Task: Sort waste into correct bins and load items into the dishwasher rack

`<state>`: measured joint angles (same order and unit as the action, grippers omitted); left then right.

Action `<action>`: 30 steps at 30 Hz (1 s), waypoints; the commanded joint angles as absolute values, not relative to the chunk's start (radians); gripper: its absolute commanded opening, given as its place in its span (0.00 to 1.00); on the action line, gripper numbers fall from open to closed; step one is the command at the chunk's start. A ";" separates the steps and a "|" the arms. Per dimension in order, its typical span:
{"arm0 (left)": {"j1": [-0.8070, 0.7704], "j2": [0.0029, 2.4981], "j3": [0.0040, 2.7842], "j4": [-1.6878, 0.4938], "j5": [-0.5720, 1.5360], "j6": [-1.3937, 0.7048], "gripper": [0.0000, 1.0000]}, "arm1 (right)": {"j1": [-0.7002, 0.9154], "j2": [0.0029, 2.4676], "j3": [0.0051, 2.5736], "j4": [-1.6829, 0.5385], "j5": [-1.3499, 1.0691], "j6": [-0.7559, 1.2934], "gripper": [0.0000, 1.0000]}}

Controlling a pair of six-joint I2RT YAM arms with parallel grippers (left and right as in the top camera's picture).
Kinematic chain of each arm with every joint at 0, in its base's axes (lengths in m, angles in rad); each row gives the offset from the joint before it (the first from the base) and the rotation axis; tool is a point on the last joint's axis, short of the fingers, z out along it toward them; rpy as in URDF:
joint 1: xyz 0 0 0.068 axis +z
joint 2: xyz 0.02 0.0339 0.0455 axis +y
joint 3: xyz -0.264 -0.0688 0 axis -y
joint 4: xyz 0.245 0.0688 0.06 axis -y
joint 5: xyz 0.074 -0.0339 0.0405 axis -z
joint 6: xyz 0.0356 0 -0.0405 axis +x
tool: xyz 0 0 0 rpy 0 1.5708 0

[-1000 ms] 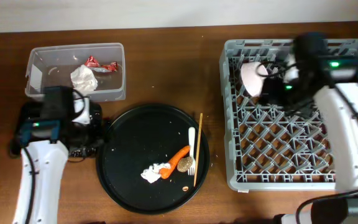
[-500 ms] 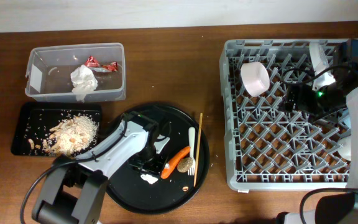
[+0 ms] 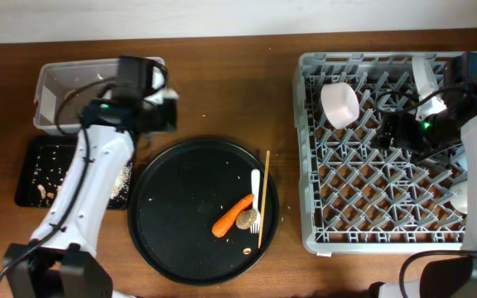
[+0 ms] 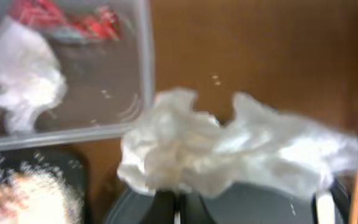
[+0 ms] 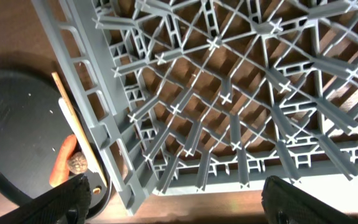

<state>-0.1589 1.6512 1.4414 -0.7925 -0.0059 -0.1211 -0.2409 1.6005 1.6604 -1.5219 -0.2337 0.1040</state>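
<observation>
Left claw [image 4: 176, 200] is clamped on a crumpled tissue [image 4: 229, 149] just beside the clear tub [image 4: 145, 68]. Likely next move: carry it over the rim and release. Right claw [image 5: 182, 202] gapes empty above the rack [image 5: 229, 99].

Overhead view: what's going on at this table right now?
The left gripper holds a crumpled tissue beside the clear tub, which already contains another tissue and a red wrapper. A carrot piece, fork and a single chopstick lie on the round tray. The right gripper hangs open and empty over the rack, where a pinkish bowl sits.
</observation>
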 commanded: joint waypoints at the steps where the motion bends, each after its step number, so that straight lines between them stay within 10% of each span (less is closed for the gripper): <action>1: -0.075 1.722 1.449 -0.627 -0.027 -0.126 0.01 | -0.242 1.575 1.658 -1.523 -0.229 0.097 0.91; 4: -0.040 1.865 1.449 -0.496 -0.027 -0.126 0.01 | -0.242 1.575 1.658 -1.522 -0.229 0.097 0.92; 7: -0.017 1.907 1.458 -0.427 -0.026 -0.088 0.71 | -0.242 1.575 1.658 -1.522 -0.228 0.097 0.92; 9: -0.017 1.897 1.523 -0.519 -0.021 -0.074 0.98 | -0.242 1.575 1.658 -1.522 -0.228 0.097 0.92; 17: -0.392 1.814 1.568 -1.203 0.083 -0.142 0.99 | -0.242 1.575 1.658 -1.522 -0.228 0.097 0.92; 30: -0.674 1.816 1.008 -0.840 0.101 -0.141 0.83 | -0.242 1.575 1.658 -1.523 -0.228 0.097 0.92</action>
<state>-0.6594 1.8191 1.0645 -0.9371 0.0856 -0.1410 -0.2409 1.5978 1.6562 -1.5211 -0.2340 0.1013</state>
